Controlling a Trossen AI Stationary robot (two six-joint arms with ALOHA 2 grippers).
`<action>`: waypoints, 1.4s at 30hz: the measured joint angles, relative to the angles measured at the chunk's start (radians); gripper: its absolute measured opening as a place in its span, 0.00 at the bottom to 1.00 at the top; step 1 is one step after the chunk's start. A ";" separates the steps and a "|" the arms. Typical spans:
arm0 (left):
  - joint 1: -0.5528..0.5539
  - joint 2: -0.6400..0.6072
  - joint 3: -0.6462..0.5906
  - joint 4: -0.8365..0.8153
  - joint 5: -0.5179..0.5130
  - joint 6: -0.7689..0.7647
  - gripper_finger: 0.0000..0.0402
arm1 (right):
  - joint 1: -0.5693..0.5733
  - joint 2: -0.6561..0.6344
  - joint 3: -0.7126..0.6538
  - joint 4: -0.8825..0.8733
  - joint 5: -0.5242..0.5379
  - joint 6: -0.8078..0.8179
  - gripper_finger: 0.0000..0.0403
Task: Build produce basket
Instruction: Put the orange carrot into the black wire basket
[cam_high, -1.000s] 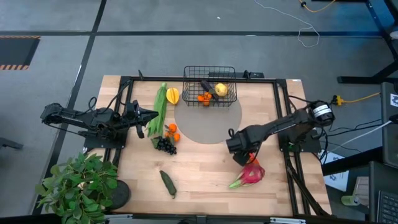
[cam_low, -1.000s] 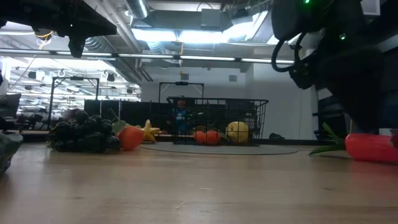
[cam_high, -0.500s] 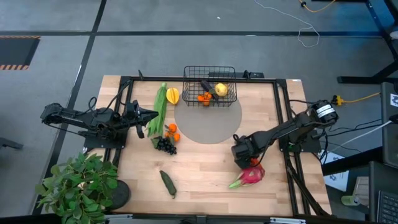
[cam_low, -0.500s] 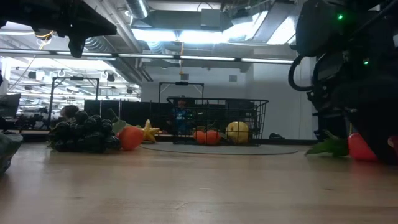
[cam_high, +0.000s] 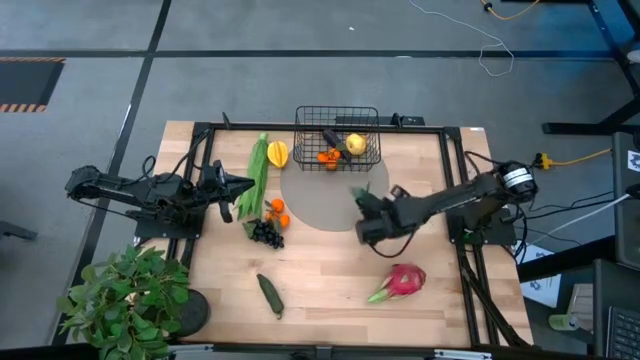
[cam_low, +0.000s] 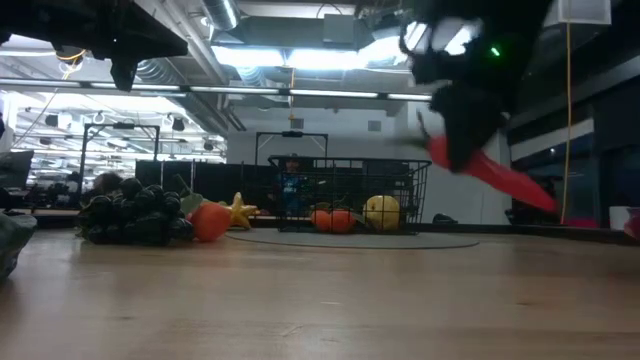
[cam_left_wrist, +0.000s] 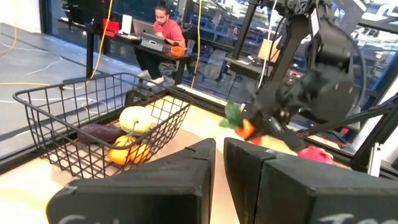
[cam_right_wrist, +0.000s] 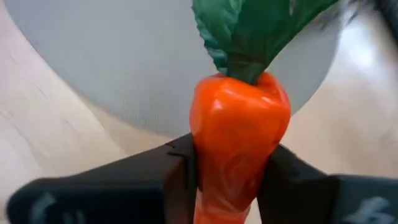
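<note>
Right pincer (cam_high: 362, 210) holds the carrot (cam_right_wrist: 239, 146) off the worktop (cam_high: 330, 290).

The basket (cam_high: 337, 138) sits at 12 o'clock on the worktop, holding an eggplant (cam_left_wrist: 99, 132), a yellow fruit (cam_high: 355, 144) and oranges (cam_high: 327, 156). The right pincer hangs at 5 o'clock of it over the grey mat (cam_high: 325, 205), fingers closed on the carrot, leaves outward. Corn (cam_high: 257, 175), dragon fruit (cam_high: 405, 279), grapes (cam_high: 265, 233) and cucumber (cam_high: 271, 295) lie on the wood. The left pincer (cam_high: 238, 184), nearly closed and empty, waits at 9 o'clock.
</note>
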 joint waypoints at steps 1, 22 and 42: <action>0.000 0.000 0.000 0.000 0.000 0.000 0.06 | -0.014 0.000 0.031 -0.010 0.031 -0.044 0.23; 0.000 0.000 0.000 0.000 0.000 0.001 0.06 | -0.626 0.026 0.408 0.498 -0.332 -0.995 0.23; 0.000 0.000 0.000 0.000 0.000 0.001 0.06 | -0.712 0.175 0.401 0.681 -0.368 -0.999 0.70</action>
